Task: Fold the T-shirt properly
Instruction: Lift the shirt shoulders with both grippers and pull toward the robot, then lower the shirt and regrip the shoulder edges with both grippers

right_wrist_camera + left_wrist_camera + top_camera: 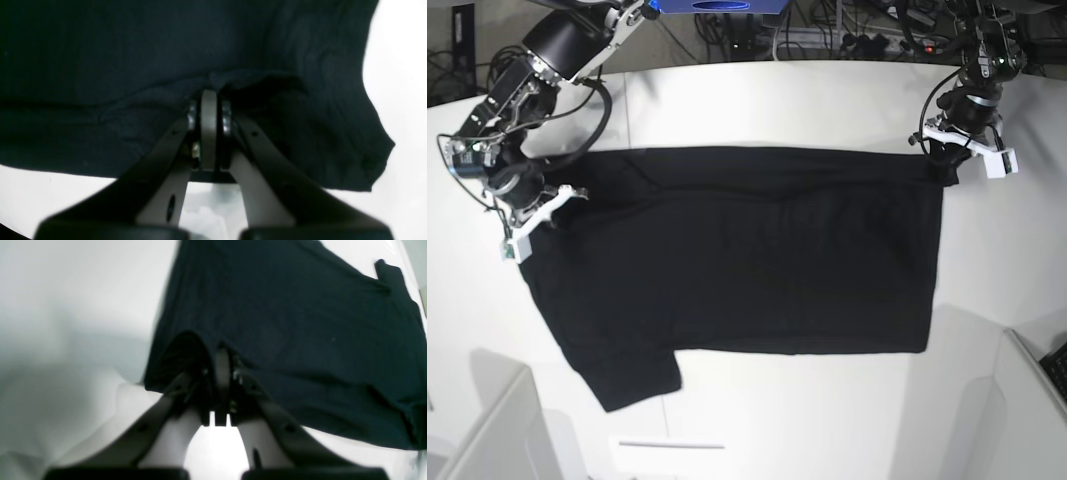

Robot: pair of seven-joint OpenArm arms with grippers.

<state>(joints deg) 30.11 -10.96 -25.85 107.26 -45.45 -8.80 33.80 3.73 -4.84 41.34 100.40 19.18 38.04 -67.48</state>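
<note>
The black T-shirt (pixel 747 260) lies spread flat on the white table (pixel 777 100), plain black side up, with one sleeve (pixel 632 380) sticking out at the front left. My left gripper (pixel 945 168) is shut on the shirt's far right corner; in the left wrist view the gripper (pixel 222 355) pinches the cloth edge (pixel 283 323). My right gripper (pixel 549 200) is shut on the shirt's far left edge; in the right wrist view the gripper (pixel 208 91) clamps a bunched fold of black cloth (pixel 133 50). No printed graphic shows.
Cables and equipment (pixel 867 30) lie behind the table's far edge. White panels stand at the front left (pixel 487 430) and front right (pixel 1027 400) corners. A dark keyboard corner (pixel 1057 368) shows at the right edge.
</note>
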